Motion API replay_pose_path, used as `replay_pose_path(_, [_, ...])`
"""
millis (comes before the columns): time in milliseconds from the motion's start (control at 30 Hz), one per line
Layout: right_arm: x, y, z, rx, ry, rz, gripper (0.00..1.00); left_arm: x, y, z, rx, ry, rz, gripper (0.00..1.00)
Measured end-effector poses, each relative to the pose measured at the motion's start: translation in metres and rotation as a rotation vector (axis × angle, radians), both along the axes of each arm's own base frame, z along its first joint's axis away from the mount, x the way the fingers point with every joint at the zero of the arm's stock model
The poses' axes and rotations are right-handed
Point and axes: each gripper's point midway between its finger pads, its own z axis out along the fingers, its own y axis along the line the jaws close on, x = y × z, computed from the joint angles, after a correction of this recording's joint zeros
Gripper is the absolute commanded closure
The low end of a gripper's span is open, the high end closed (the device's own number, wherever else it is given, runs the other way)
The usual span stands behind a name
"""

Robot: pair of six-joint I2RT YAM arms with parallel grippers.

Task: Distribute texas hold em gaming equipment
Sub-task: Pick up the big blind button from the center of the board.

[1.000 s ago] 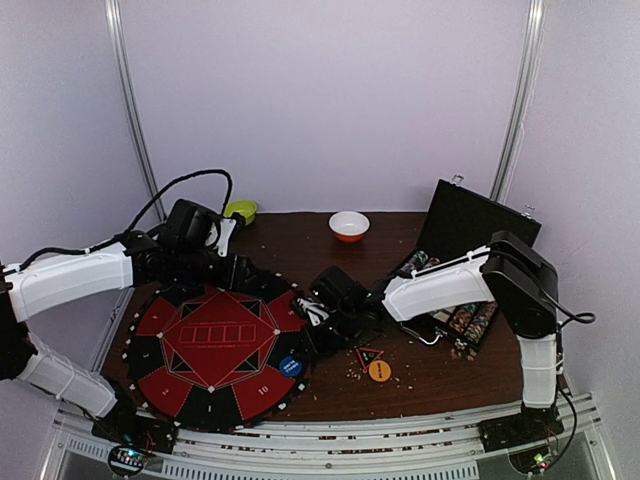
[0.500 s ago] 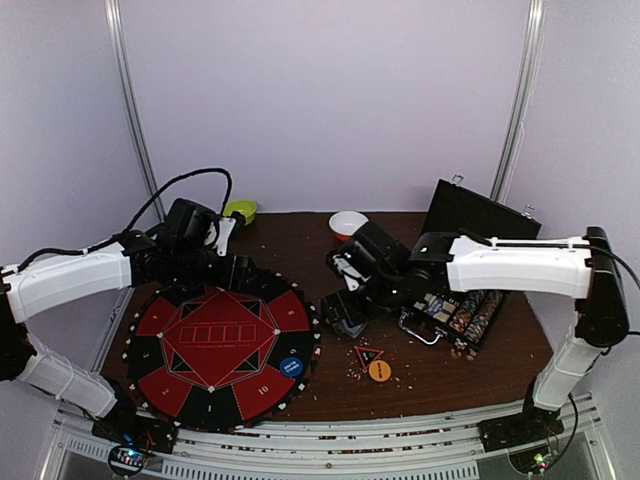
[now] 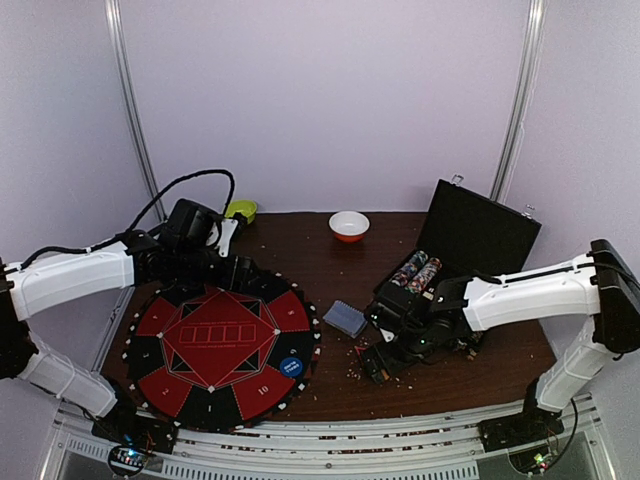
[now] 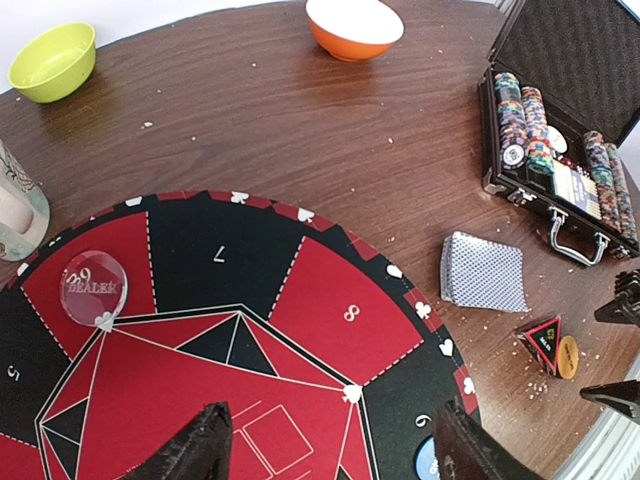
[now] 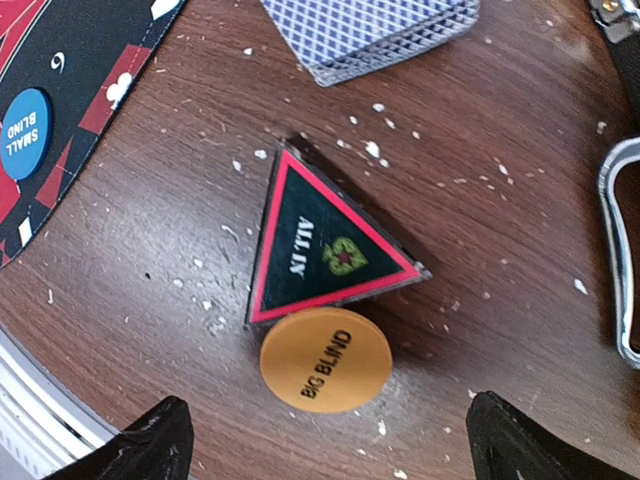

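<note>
Cards (image 4: 484, 271), triangle (image 5: 320, 245) and orange button (image 5: 325, 360) wait on desk (image 4: 300, 130); blue button (image 5: 25, 133) is on mat (image 4: 320, 285); left claw (image 4: 335, 445), right claw (image 5: 335, 440) stand apart.

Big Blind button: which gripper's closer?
Right. The right gripper hangs open directly above the orange Big Blind button. The left gripper is over the round poker mat, well away from the button.

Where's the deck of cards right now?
Top view: the deck lies face-down just right of the round mat, left of the open chip case.
</note>
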Motion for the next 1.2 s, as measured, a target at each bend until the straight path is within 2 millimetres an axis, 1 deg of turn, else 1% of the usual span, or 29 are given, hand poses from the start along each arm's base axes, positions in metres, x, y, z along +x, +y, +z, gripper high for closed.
replay_pose_path(100, [0.0, 0.006, -0.008, 0.003, 0.01, 0.025, 0.07, 0.0, 0.0, -0.001, 0.003, 0.0, -0.003, 0.29])
replay_pose_path(200, [-0.002, 0.008, -0.019, -0.013, 0.029, 0.046, 0.1, 0.0, -0.001, -0.002, 0.005, 0.004, -0.005, 0.29])
replay_pose_path(400, [-0.002, 0.006, -0.035, -0.061, 0.043, 0.07, 0.24, 0.0, -0.001, -0.005, 0.012, 0.008, -0.011, 0.29])
replay_pose_path(467, [-0.002, 0.006, -0.035, -0.069, 0.037, 0.08, 0.28, 0.001, -0.001, -0.005, 0.013, 0.006, -0.013, 0.29])
replay_pose_path(533, [-0.001, 0.006, -0.036, -0.08, 0.033, 0.085, 0.3, 0.001, -0.002, -0.004, 0.013, 0.004, -0.013, 0.29])
replay_pose_path(767, [-0.003, 0.013, -0.036, -0.089, 0.023, 0.103, 0.48, 0.002, -0.002, -0.001, 0.014, -0.005, -0.018, 0.28])
replay_pose_path(967, [-0.003, 0.014, -0.036, -0.089, 0.022, 0.106, 0.59, 0.002, -0.002, -0.002, 0.018, -0.008, -0.022, 0.28])
replay_pose_path(1067, [-0.003, 0.014, -0.035, -0.09, 0.023, 0.107, 0.63, 0.002, -0.002, -0.002, 0.02, -0.009, -0.024, 0.28])
replay_pose_path(1200, [-0.007, 0.014, -0.034, -0.103, 0.029, 0.119, 0.65, 0.002, -0.002, -0.001, 0.022, -0.011, -0.023, 0.28])
